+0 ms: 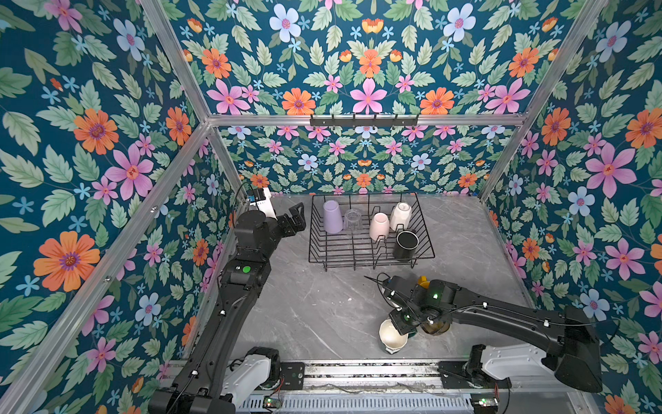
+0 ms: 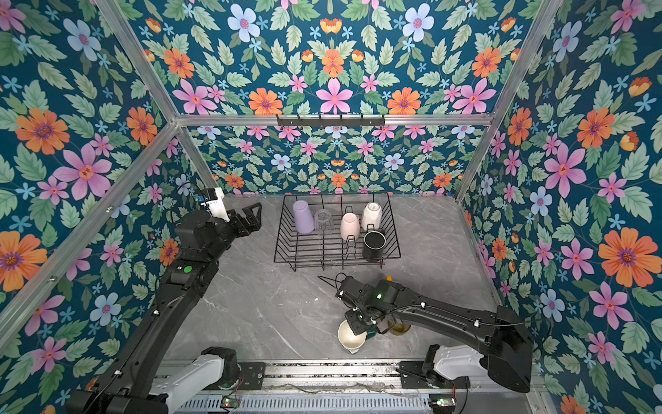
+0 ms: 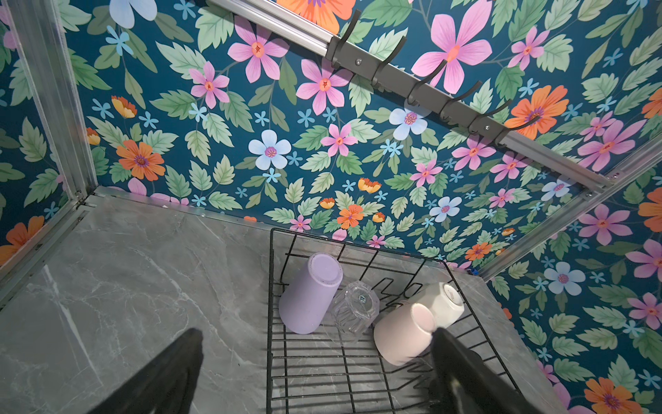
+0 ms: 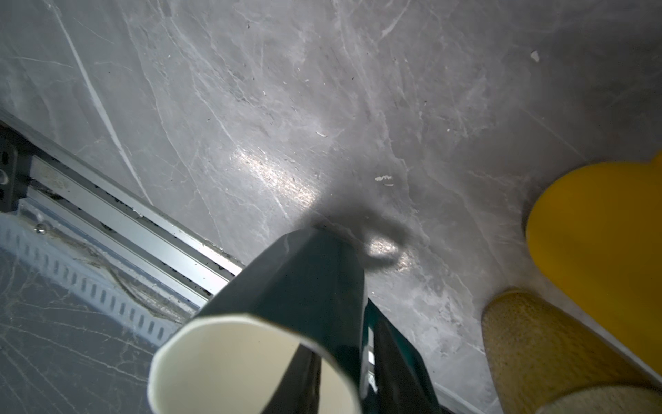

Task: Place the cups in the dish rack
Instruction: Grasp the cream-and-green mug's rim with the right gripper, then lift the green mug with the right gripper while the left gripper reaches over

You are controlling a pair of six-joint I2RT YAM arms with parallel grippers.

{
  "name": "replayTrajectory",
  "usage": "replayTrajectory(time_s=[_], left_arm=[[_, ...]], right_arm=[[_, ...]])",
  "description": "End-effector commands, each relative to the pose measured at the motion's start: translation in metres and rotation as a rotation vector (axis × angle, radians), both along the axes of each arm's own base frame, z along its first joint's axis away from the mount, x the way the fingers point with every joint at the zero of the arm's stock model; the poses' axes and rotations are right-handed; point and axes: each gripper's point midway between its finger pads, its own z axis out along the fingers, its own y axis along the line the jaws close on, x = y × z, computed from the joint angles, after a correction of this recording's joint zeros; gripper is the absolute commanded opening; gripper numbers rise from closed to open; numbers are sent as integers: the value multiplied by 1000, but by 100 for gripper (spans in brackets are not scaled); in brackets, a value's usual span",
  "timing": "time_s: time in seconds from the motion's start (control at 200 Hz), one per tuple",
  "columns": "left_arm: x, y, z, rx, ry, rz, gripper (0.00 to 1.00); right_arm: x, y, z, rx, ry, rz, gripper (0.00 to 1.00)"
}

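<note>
My right gripper (image 4: 345, 362) is at the rim of the dark green cream-lined mug (image 1: 392, 338), with one finger inside and one outside its wall. Whether it truly clamps the wall, I cannot tell. This mug stands mouth up on the gray table (image 1: 315, 315) near the front edge, close to the amber glass (image 4: 530, 351) and the yellow mug (image 4: 601, 229). My left gripper (image 1: 299, 218) hangs fully spread and empty, just left of the dish rack (image 1: 372, 258). In the rack are the lilac tumbler (image 1: 332, 217), clear glass (image 1: 353, 219), pale pink mug (image 1: 379, 225) and white mug (image 1: 400, 215), all bottom up. The black mug (image 1: 406, 244) shows its open mouth.
</note>
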Motion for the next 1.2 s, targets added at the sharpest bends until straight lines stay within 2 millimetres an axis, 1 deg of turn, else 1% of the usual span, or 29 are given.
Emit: replayTrajectory(time_s=[0.0,0.105,0.215,0.325,0.425,0.5,0.615,0.71,0.77,0.83,0.965,1.085,1.195], left_arm=[[-1,2,5,9,-11,7,100],[-3,6,5,17,-12,20,100],[-5,9,6,24,-15,33,100],[-4,12,4,27,-7,49,100],[-4,17,1,26,1,74,100],[-6,21,0,22,1,92,100],[-7,25,-2,11,-3,109,100],[-7,23,-2,-3,-12,87,100],[-8,16,1,-13,-30,44,100],[-10,8,4,-26,-63,-13,100],[-24,-25,18,-56,-180,-239,100],[-35,-48,19,-78,-244,-397,100],[-54,-71,23,-99,-314,-573,100]], right_arm=[[8,4,0,-6,-40,15,23],[12,6,-2,-26,-48,30,12],[15,7,-6,-45,-55,38,6],[18,11,-4,-38,-69,49,0],[23,12,-1,-37,-91,48,0],[26,15,4,-18,-110,40,0],[31,24,21,54,-142,27,0],[37,32,37,162,-137,-8,0],[43,34,48,241,-131,-40,0],[49,36,63,322,-139,-67,0],[60,39,102,511,-169,-111,0],[79,31,128,688,-178,-198,0],[99,21,153,864,-187,-272,0]])
